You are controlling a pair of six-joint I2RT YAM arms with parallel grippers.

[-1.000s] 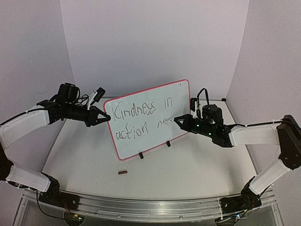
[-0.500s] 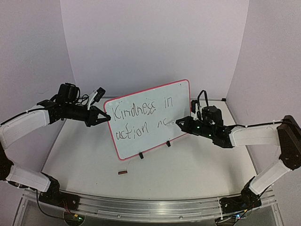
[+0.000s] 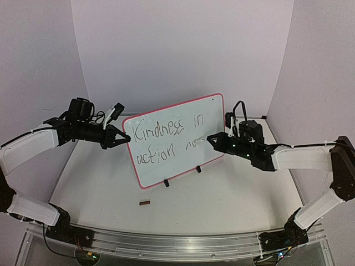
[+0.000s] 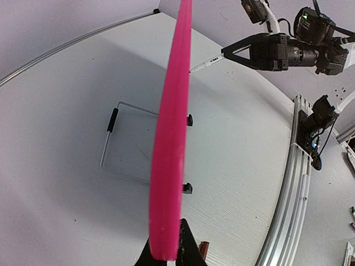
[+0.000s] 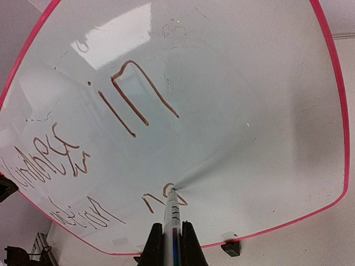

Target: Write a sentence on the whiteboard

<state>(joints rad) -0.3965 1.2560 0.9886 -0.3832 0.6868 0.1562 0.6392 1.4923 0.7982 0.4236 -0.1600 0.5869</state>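
Note:
The whiteboard (image 3: 166,119) stands tilted on two black clip feet at the table's middle, its face bearing the sentence (image 3: 161,133) "Kindness in action" plus two fresh letters. My left gripper (image 3: 125,139) is shut on the board's left red rim (image 4: 169,166), seen edge-on in the left wrist view. My right gripper (image 3: 213,142) is shut on a white marker (image 5: 173,221) whose tip touches the board at the second new letter (image 5: 172,194). The board also fills the right wrist view (image 5: 233,111).
A small dark red piece (image 3: 144,203) lies on the table in front of the board. A wire stand (image 4: 119,141) sits behind the board. Purple walls close in on three sides. A metal rail (image 3: 177,244) runs along the near edge.
My right gripper has moved the marker rightward and up along the second line, adding strokes after "action". The left arm and board have stayed still.

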